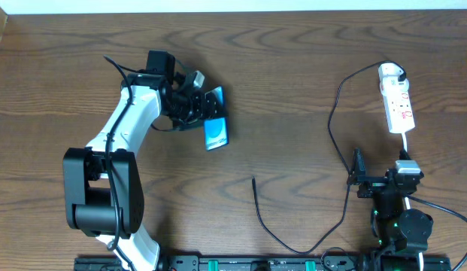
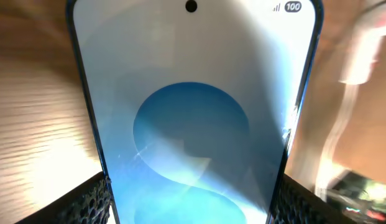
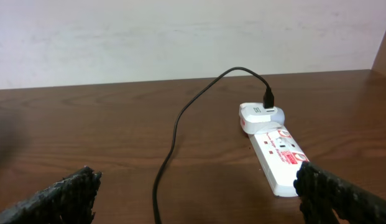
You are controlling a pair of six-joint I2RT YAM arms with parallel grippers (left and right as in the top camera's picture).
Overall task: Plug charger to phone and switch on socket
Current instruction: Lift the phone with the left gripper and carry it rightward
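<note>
My left gripper (image 1: 194,105) is shut on the phone (image 1: 216,132), whose blue lit screen faces up at the left-centre of the table. In the left wrist view the phone (image 2: 193,124) fills the frame, and both fingers of the gripper (image 2: 193,202) press on its long edges. The white socket (image 1: 398,105) lies at the far right, also seen in the right wrist view (image 3: 276,149). The charger's black cable (image 1: 335,128) runs from a white plug on the socket, loops down, and its free tip (image 1: 253,180) lies mid-table. My right gripper (image 1: 381,178) is open and empty, just in front of the socket, with its fingers (image 3: 199,199) wide apart.
The cable (image 3: 174,130) crosses the wood between my right fingers. A white wall backs the table's far edge. The arm bases and a black rail (image 1: 241,263) sit along the front edge.
</note>
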